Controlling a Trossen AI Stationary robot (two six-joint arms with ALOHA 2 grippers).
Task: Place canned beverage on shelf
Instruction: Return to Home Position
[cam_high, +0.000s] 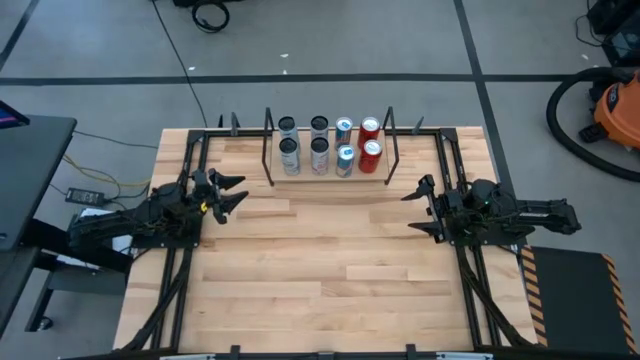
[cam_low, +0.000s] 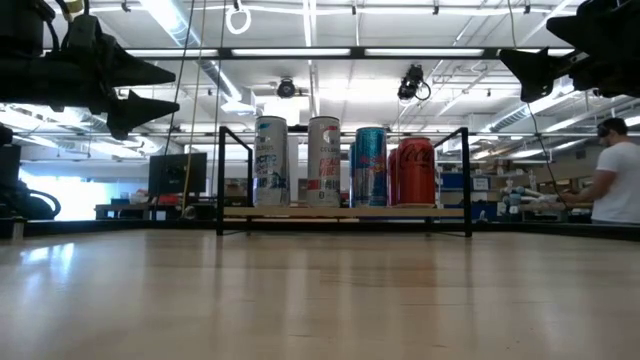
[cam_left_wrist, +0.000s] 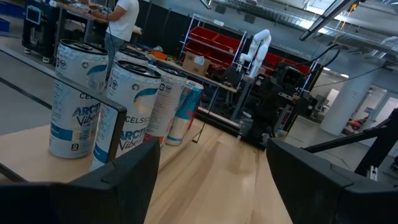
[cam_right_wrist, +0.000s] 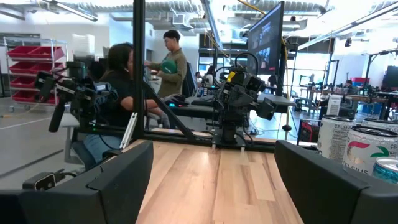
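- The shelf (cam_high: 330, 181) stands at the far edge of the desk (cam_high: 330, 270), about midway along it. Its pale board sits between two upright black wire frames (cam_low: 220, 180).
- Eight cans stand upright on the shelf's board in two rows of four, each can directly behind its match.
- From the shelf's left end to its right end stand the white and blue cans (cam_high: 290, 156), the white and pink cans (cam_high: 319, 154), the blue cans (cam_high: 345, 159) and the red cans (cam_high: 370, 153).
- The left hand (cam_high: 232, 193) hangs above the desk off the shelf's left front corner, apart from the shelf. Its fingers are spread wide with nothing between them.
- The right hand (cam_high: 414, 211) hangs off the shelf's right front corner, also apart from the shelf. Its fingers are wide apart and hold nothing.
- In the low view both hands sit higher than the tops of the cans on the shelf.
- A person in a white top (cam_low: 620, 170) stands in the room beyond the shelf's right side.
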